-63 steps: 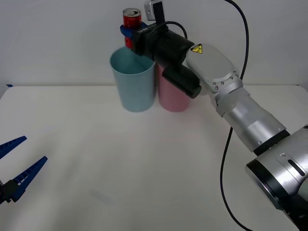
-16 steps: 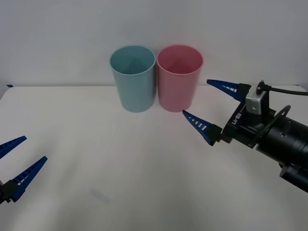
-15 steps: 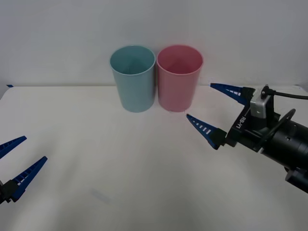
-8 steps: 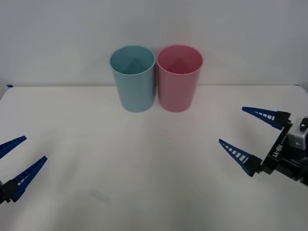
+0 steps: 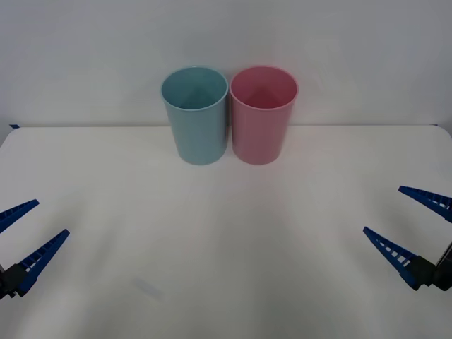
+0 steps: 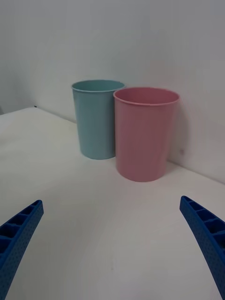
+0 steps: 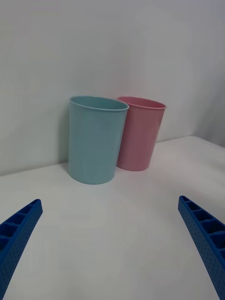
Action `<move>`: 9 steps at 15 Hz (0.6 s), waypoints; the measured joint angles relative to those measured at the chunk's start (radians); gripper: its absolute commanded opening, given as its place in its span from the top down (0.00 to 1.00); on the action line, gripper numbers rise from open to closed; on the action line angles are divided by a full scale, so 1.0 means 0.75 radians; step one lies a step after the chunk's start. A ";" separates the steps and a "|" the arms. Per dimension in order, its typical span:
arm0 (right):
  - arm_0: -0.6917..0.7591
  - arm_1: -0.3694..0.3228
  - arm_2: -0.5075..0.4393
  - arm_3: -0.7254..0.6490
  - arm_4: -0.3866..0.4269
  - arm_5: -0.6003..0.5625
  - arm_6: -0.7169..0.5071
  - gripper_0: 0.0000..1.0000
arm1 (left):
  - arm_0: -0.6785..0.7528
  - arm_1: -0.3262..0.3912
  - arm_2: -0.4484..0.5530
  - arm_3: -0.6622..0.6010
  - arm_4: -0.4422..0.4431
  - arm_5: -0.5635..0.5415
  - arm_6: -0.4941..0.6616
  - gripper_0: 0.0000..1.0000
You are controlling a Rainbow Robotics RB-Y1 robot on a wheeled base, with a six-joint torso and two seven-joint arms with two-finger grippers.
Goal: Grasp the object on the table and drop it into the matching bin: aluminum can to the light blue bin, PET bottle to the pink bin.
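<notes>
Both bins, light blue bin and pink bin, stand well beyond the spread right end effector.

A bare test setup, probably a robotics lab: a plain white table against a blank pale wall, with blue ribbed robot fingers at its edges.

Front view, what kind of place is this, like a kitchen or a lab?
Probably a lab test bench, not a kitchen: a plain white table against a bare wall, holding a light blue bin and a pink bin, with the left gripper and right gripper open at its near edges.
</notes>
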 measured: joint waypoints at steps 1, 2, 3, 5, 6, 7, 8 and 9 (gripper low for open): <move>0.007 0.007 -0.012 0.008 -0.004 0.000 -0.012 0.00 | 0.000 0.000 0.000 0.000 0.000 0.000 0.000 0.00; 0.011 0.013 -0.022 0.020 -0.010 0.000 -0.024 0.00 | 0.000 0.000 0.000 0.000 0.000 0.000 0.000 0.00; 0.014 0.018 -0.029 0.035 -0.018 0.000 -0.038 0.00 | 0.000 0.000 0.000 0.000 0.000 0.000 0.000 0.00; 0.015 0.024 -0.039 0.069 -0.030 0.000 -0.062 0.00 | 0.000 0.000 0.000 0.000 0.000 0.000 0.000 0.00; 0.015 0.024 -0.044 0.084 -0.037 0.000 -0.071 0.00 | 0.000 0.000 0.000 0.000 0.000 0.000 0.000 0.00; 0.015 0.024 -0.046 0.092 -0.039 0.000 -0.075 0.00 | 0.000 0.000 0.000 0.000 0.000 0.000 0.000 0.00; 0.015 0.024 -0.046 0.094 -0.040 0.000 -0.078 0.00 | 0.000 0.000 0.000 0.000 0.000 0.000 0.000 0.00; 0.016 0.024 -0.044 0.094 -0.040 0.001 -0.079 0.00 | 0.000 0.000 0.000 0.000 0.000 0.000 0.000 0.00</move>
